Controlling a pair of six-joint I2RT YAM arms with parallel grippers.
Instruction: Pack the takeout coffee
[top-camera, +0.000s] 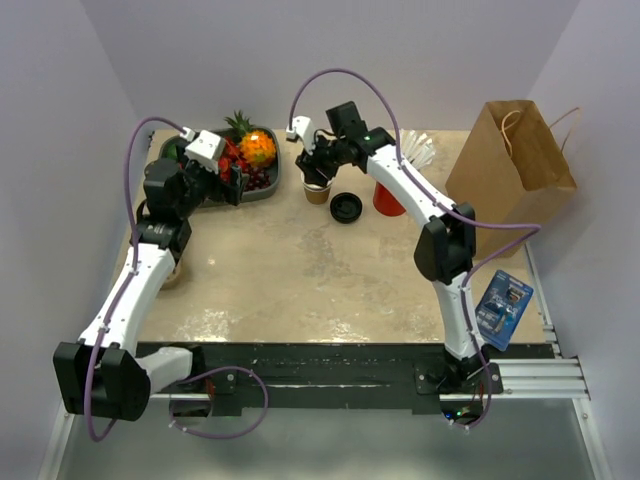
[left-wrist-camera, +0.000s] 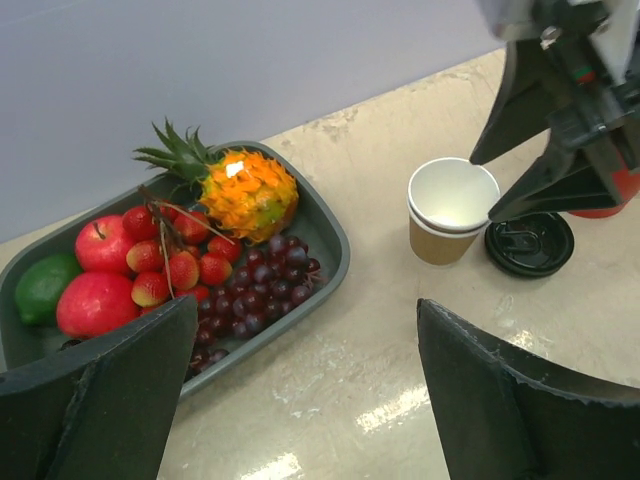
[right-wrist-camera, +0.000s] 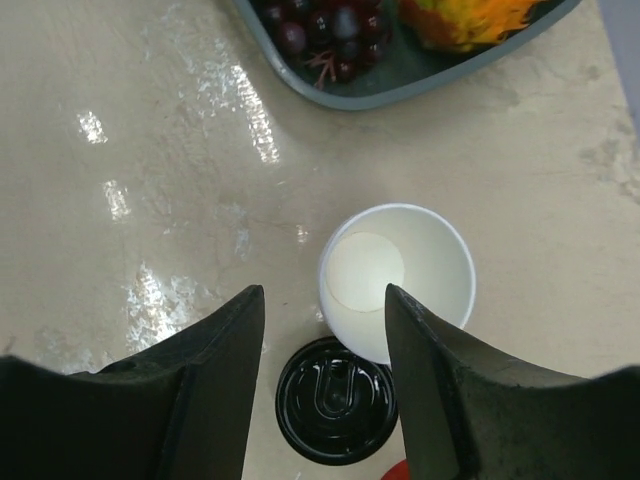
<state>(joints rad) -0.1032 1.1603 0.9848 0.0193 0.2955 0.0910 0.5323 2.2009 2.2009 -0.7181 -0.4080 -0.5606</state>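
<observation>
The right gripper (right-wrist-camera: 322, 300) hangs half open over the table with nothing in its grasp. In its wrist view one finger overlaps the mouth of the cup (right-wrist-camera: 400, 270) and the other stands apart from the cup's wall; whether either touches the rim I cannot tell. The cup stands upright at the centre of that frame: white paper, open at the top, with a pale cream disc at the bottom. The left wrist view shows a tan band around its lower part (left-wrist-camera: 452, 210). Its round black lid (right-wrist-camera: 335, 400) lies flat on the table just beside it, toward the bottom of the frame, not on the cup. In the overhead view cup (top-camera: 317, 190) and lid (top-camera: 346, 207) sit upper centre, the red cup (top-camera: 388, 198) just right of the lid. The left gripper (left-wrist-camera: 305, 310) is spread wide and empty, above the tabletop beside the grey fruit tray (left-wrist-camera: 335, 240). A brown paper bag (top-camera: 510, 160) stands at upper right.
</observation>
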